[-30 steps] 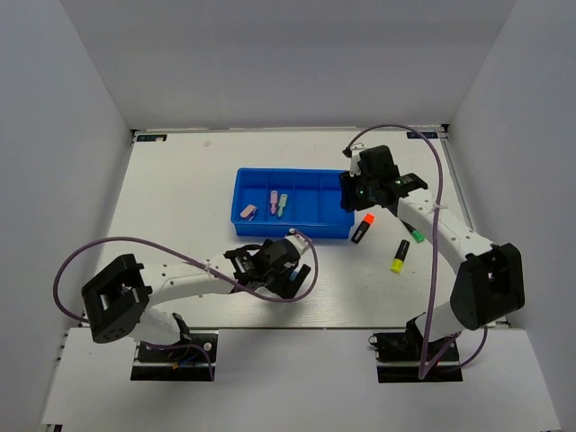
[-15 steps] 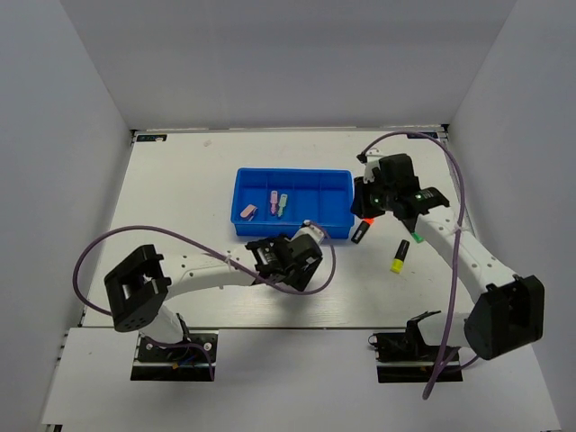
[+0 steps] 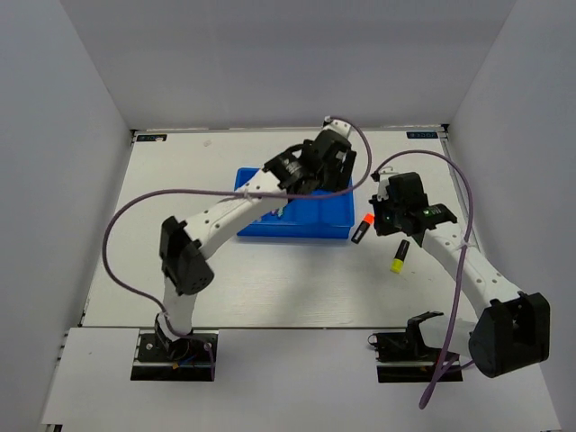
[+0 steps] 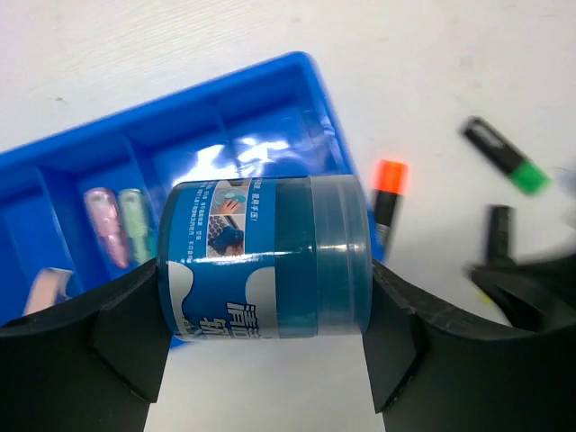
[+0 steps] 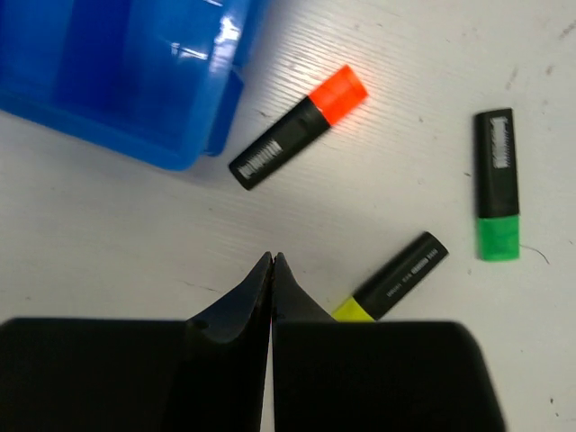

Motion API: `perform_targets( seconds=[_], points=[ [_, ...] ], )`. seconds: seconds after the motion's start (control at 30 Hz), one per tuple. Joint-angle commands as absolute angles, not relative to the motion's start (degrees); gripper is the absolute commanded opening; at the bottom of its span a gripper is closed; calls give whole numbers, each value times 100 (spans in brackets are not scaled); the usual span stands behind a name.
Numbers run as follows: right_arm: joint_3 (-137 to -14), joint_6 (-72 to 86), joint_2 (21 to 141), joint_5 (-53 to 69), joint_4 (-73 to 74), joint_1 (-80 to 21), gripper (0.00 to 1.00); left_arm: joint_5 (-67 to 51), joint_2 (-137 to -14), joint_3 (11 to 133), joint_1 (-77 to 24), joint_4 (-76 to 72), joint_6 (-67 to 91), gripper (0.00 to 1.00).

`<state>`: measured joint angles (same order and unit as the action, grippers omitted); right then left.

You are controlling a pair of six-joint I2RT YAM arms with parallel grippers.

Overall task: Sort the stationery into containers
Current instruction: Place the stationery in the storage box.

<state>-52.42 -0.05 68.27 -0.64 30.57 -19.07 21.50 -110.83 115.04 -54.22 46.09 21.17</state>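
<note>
My left gripper [image 4: 261, 310] is shut on the blue-clear jar [image 4: 265, 261], a labelled cylinder lying crosswise between the fingers. It hangs over the right end of the blue tray [image 4: 180, 99], and from above the left gripper [image 3: 328, 162] is at the tray's [image 3: 297, 227] far right corner. A pastel pink piece [image 4: 106, 225], a mint piece [image 4: 135, 220] and a pink eraser [image 4: 45, 288] lie in the tray. My right gripper [image 5: 272, 261] is shut and empty above the table. Around it lie the orange [image 5: 301, 126], yellow [image 5: 391, 279] and green [image 5: 498, 184] highlighters.
The tray's right corner [image 5: 117, 72] lies just left of the orange highlighter [image 3: 362, 229]. The yellow highlighter [image 3: 397, 255] lies in front of the right gripper [image 3: 387, 223]. White walls enclose the table on three sides. A purple cable loops off each arm.
The left arm swung from the table in front of the tray to above the tray's far right end. The right gripper drew back to the right and closed.
</note>
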Motion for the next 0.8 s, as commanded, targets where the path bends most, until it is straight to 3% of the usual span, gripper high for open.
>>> perform_targets(
  seconds=[0.0, 0.4, 0.67, 0.77],
  points=[
    [-5099, -35, 6549, -404, 3068, -1714, 0, 1866, -11809, 12450, -4924, 5361, 1769, 7],
    [-5054, -35, 6539, -44, 3067, -1205, 0, 1116, -12173, 11725, -4236, 4983, 1925, 12],
    [-5010, -35, 6583, 228, 3102, -1028, 0, 949, -12270, 11383, -4280, 4808, 2135, 26],
    [-5018, -35, 6644, 307, 3138, -993, 9, 949, -12217, 11294, -4280, 4746, 2136, 32]
  ],
)
